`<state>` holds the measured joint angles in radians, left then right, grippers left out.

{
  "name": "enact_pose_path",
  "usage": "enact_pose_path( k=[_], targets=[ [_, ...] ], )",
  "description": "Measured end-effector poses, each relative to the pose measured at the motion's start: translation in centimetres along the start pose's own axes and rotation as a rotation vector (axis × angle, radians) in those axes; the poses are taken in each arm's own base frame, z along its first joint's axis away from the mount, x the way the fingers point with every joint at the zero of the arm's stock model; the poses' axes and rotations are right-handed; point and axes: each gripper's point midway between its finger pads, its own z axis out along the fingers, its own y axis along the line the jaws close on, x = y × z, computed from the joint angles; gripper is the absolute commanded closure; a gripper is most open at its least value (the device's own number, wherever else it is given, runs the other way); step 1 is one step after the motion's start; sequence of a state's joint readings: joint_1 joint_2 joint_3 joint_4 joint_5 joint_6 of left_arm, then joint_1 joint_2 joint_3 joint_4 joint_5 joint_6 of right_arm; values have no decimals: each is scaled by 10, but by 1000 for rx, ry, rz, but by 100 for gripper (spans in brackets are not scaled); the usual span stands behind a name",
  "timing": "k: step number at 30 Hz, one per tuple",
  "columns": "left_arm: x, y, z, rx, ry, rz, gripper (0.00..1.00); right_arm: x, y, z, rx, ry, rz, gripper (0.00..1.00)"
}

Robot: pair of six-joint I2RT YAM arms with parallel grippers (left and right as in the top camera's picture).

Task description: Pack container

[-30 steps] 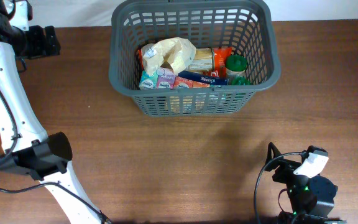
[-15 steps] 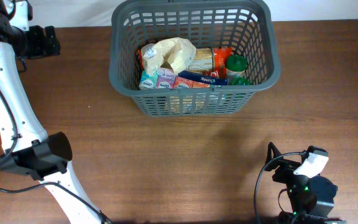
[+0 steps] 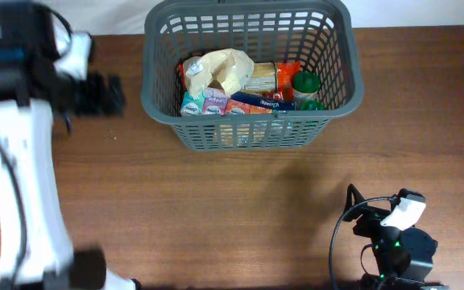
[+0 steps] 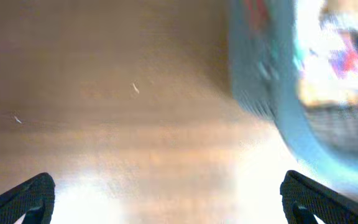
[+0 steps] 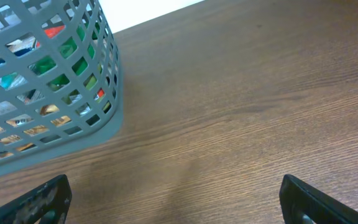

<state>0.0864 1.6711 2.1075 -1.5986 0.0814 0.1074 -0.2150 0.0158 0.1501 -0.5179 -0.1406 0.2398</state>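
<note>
The container [image 3: 248,118], a large dark grey lattice basket, stands at the back middle of the table. It holds groceries: a cream bag [image 3: 224,68], small boxes [image 3: 208,102] and a green-capped bottle [image 3: 305,81]. My left gripper [image 3: 103,95] is blurred, open and empty, just left of the basket. In the left wrist view [image 4: 169,202] the basket [image 4: 260,74] is a blur at the upper right. My right gripper [image 3: 359,211] is open and empty near the front right. In the right wrist view [image 5: 179,199] the basket [image 5: 48,93] is at the upper left.
The brown wooden table [image 3: 216,201] stretches between the basket and the front edge. The white left arm [image 3: 14,177] runs down the left side. A white wall strip lies behind the table's back edge.
My left arm has swung fast from the back left corner to the right and forward, toward the basket's left side. The right arm and the basket have not moved.
</note>
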Motion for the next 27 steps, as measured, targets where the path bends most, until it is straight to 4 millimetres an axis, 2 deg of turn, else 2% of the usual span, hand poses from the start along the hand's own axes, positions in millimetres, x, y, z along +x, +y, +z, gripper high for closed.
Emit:
enact_pose_path(
  k=[2, 8, 11, 14, 17, 20, 22, 27],
  targets=[
    [15, -12, -8, 3, -47, 34, 1, 0, 0, 0, 0, 0, 0, 1],
    [1, -47, -45, 19, -548, 157, 1, 0, 0, 0, 0, -2, 0, 1],
    [22, -55, -70, 28, -783, 183, 1, -1, 0, 0, -1, -3, 0, 1],
    [59, -54, -79, 21, -936, 186, 1, -1, 0, 0, -1, -3, -1, 1],
    [95, -51, -56, 20, -968, 186, 1, -1, 0, 0, -1, -3, 0, 1],
    [121, -49, -12, 18, -933, 184, 1, -1, 0, 0, -1, -3, 0, 1],
    [130, -48, 9, 15, -932, 182, 1, -1, 0, 0, -1, -3, -1, 1],
    [139, -47, 40, 12, -998, 183, 1, -1, 0, 0, -1, -3, 0, 1]
  ],
)
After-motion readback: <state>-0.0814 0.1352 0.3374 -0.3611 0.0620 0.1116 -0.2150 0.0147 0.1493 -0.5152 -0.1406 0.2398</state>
